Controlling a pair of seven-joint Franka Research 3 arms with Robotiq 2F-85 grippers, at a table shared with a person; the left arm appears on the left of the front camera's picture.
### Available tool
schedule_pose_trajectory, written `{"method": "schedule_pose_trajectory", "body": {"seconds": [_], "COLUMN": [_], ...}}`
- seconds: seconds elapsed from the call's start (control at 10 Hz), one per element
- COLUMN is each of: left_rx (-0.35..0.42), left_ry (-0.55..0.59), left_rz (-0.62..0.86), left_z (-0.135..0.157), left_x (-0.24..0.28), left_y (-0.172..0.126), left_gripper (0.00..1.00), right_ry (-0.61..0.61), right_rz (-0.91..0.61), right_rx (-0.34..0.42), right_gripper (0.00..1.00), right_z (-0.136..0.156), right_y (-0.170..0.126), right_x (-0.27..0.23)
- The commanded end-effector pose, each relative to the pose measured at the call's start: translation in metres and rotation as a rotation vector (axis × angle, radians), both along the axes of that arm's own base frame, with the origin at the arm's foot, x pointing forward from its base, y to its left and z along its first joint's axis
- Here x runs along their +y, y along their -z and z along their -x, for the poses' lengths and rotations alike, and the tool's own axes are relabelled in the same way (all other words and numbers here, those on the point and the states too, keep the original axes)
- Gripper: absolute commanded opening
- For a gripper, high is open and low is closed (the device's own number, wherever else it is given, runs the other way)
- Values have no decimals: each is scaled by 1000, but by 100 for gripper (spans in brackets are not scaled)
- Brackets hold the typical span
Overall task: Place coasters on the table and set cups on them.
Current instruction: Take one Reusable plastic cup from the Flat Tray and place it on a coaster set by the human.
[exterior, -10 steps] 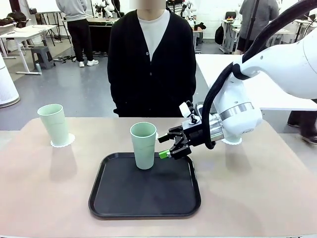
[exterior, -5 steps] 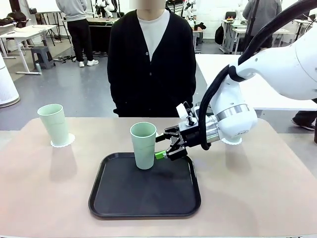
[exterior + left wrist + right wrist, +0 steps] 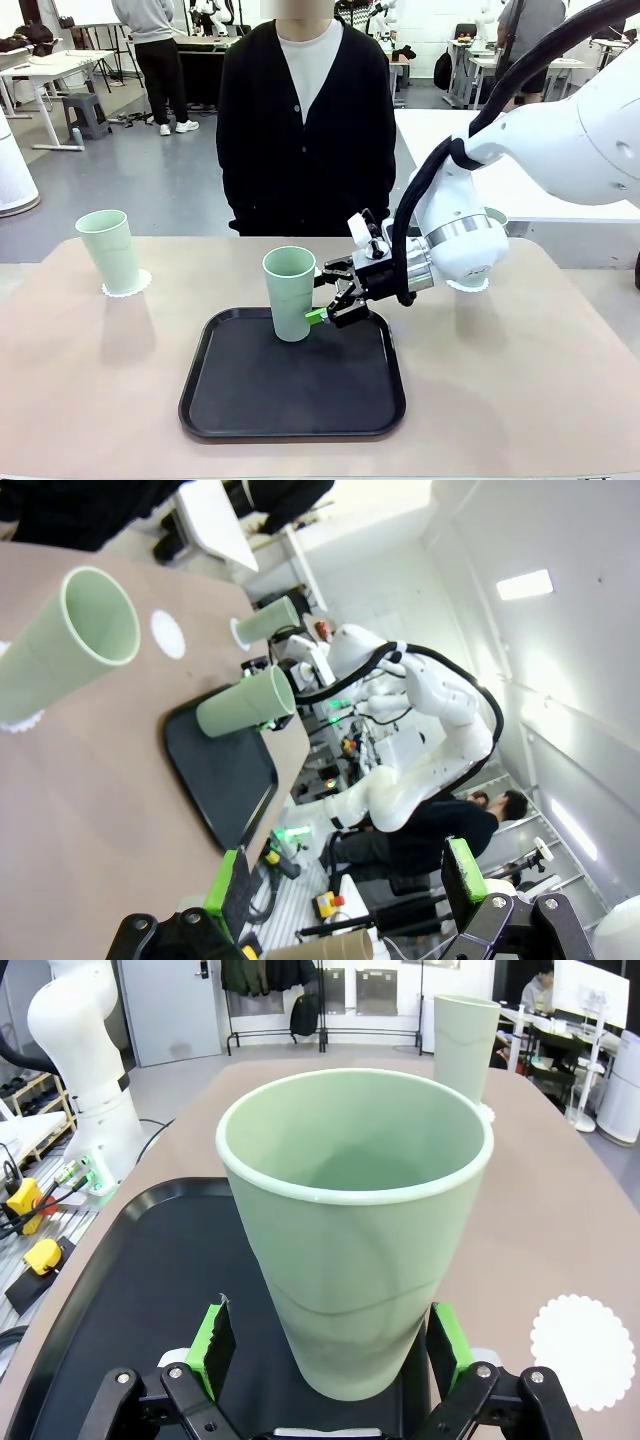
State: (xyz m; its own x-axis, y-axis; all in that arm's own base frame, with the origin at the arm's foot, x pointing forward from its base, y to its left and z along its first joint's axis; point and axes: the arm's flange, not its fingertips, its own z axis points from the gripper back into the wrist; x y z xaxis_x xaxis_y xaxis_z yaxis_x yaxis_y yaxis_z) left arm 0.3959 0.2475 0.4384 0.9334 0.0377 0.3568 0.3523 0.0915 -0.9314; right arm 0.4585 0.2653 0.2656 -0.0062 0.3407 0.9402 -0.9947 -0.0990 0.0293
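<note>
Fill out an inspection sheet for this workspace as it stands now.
Surface: beige table, with a black tray at its middle.
Job's things: one cup on a coaster at the robot's left; one cup standing on the tray; a third cup on a coaster behind the right arm; one bare coaster on the table.
Clutter: nothing seen.
Grippers: right gripper open, green pads either side of the tray cup, contact unclear; left gripper open, holding nothing.
Cables: black hose along the right arm.
Surroundings: a person at the far edge; white tables and other people behind.
</note>
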Motion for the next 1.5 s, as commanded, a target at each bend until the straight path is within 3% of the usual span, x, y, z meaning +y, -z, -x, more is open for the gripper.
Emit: {"method": "schedule_pose_trajectory", "body": {"seconds": [0.0, 0.5, 1.4], "left_rx": [-5, -5, -5], "left_ry": [-5, -5, -5], "left_rz": [-3, -3, -3], "left_z": [1, 1, 1], "left_x": [2, 2, 2], "left_y": [-2, -2, -2], "left_gripper": [100, 100, 100], "right_ry": [9, 30, 28], "right_rz": [-14, 15, -1], "right_rx": [-21, -36, 30], "right_gripper": [100, 100, 100], "right_z": [-3, -9, -19], "right_y": [8, 16, 25], "right_x": [10, 29, 46]}}
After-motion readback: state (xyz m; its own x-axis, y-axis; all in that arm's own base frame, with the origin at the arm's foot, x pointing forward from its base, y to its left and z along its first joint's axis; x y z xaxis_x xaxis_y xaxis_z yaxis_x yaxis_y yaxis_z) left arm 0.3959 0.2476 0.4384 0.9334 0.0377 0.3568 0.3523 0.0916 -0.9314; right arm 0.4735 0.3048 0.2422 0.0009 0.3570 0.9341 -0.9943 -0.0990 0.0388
